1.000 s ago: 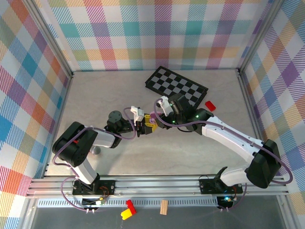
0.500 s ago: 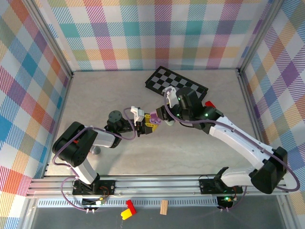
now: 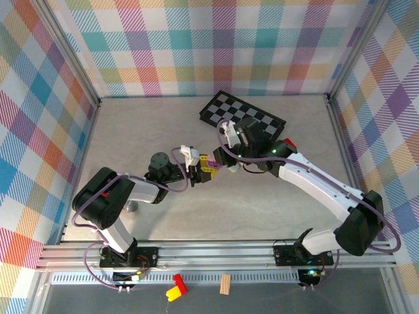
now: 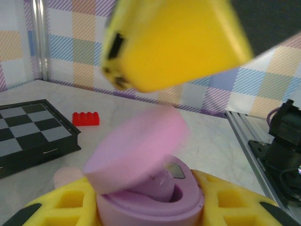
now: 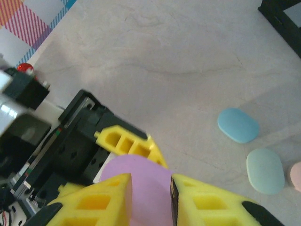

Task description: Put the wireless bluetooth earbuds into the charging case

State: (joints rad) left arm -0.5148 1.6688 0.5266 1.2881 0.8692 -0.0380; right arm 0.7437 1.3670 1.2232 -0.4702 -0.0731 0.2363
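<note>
**A:** Over the middle of the table (image 3: 262, 209), your left gripper (image 3: 204, 173) pinches the purple case (image 4: 150, 207); its lid (image 4: 136, 150) is tipped up; a tiny earbud (image 4: 161, 182) seems to sit inside.

**B:** And the right gripper (image 5: 150, 195)?

**A:** Its fingers are above the lid, clear of it; the bud looks light and slippery, so hold its sides softly; the chessboard (image 3: 243, 118) is close behind; the near side is bare.

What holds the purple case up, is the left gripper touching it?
Touching. The left wrist view shows the purple case wedged between the left gripper's yellow fingers, both pressed against its sides with no gap.
</note>
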